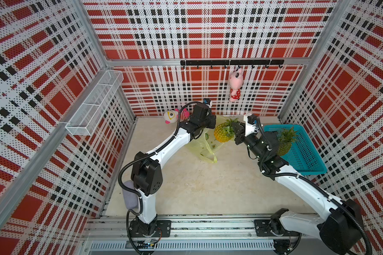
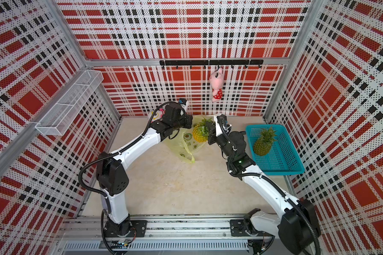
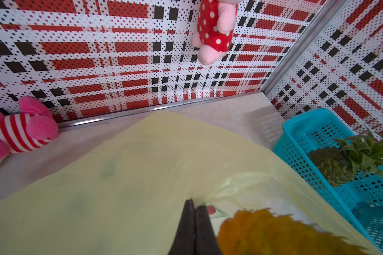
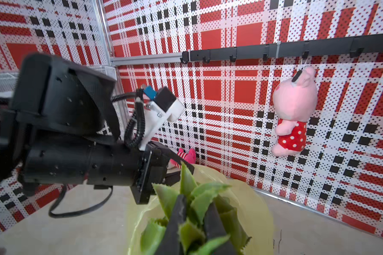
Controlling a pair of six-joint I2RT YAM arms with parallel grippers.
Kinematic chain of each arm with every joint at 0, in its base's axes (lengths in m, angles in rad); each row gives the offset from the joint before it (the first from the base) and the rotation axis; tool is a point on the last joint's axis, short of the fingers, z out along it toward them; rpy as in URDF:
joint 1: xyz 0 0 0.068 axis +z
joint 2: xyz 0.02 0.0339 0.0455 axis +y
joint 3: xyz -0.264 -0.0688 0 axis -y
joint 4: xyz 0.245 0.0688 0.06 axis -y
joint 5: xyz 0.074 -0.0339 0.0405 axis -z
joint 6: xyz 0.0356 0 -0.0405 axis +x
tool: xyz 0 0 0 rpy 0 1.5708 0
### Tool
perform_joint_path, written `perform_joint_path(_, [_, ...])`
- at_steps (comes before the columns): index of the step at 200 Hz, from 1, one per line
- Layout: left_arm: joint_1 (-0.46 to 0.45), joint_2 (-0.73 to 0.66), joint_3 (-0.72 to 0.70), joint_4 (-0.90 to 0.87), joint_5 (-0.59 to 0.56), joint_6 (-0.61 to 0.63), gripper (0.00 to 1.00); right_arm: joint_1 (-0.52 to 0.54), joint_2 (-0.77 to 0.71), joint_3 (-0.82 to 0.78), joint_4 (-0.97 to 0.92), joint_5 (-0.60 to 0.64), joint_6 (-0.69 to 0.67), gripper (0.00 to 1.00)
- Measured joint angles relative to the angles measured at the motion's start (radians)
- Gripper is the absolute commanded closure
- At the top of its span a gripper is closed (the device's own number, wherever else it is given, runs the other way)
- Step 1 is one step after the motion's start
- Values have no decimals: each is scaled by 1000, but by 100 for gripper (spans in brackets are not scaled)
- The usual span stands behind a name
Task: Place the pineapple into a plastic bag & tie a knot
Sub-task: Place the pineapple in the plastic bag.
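At the table's 12 o'clock, the left gripper pinches the yellow-green plastic bag's raised edge, fingers together, while the right gripper's fingers clamp the leafy crown of the pineapple held over the bag, with the turquoise basket at 2 o'clock.

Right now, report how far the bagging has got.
Done: left gripper is shut on the bag, lifting its edge. In hand: right gripper holds the pineapple by its leaves at the bag mouth. Left: lower it in, release, tie the knot.
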Motion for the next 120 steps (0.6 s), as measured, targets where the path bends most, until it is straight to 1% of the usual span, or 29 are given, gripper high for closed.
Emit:
perform_joint_path(23, [0,-34,0,-21,28,5,100,0,32,-56,86,3,-51,100])
perform_joint_path(46, [5,-84,0,-35,57,11,100,0,66,-61,128,-3,-97,100])
perform_joint_path(75, [15,-142,-2,-35,90,24,100,0,105,-61,177,-20,-124,100])
perform_joint_path(120, [29,-153,-23,-40,135,62,100,0,176,-71,199,-21,-149,100])
